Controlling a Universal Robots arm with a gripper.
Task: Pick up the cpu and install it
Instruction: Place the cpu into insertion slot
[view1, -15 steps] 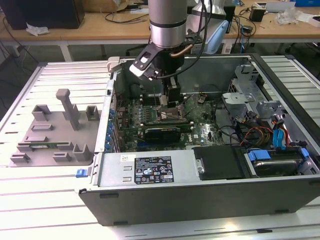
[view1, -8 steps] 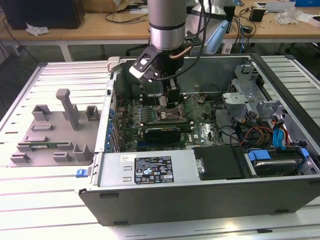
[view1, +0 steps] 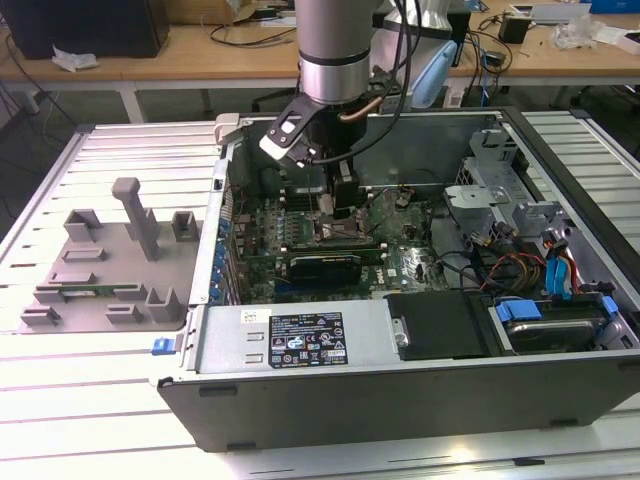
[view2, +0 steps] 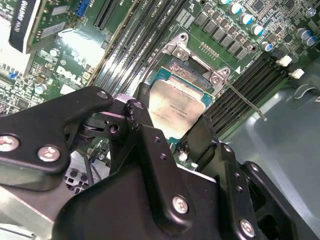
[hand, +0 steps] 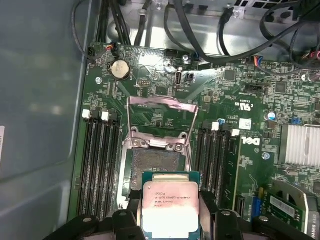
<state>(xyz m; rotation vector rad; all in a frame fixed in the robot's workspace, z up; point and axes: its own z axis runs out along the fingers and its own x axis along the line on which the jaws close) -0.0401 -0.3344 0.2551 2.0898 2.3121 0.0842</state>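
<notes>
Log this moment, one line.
gripper: shut on cpu | cpu: held above socket, not seated | socket: empty, frame raised

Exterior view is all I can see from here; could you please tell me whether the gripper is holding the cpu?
Observer: Yes. In the first wrist view the gripper is clamped on two opposite edges of the cpu, whose metal top faces the camera.
Operator: Thank you. Is the socket open?
Observer: It is. The load plate is swung up off the socket.
Operator: And is the cpu seated?
Observer: Not yet. The socket's contact field is uncovered, and the cpu hangs beside it in the gripper.
</notes>
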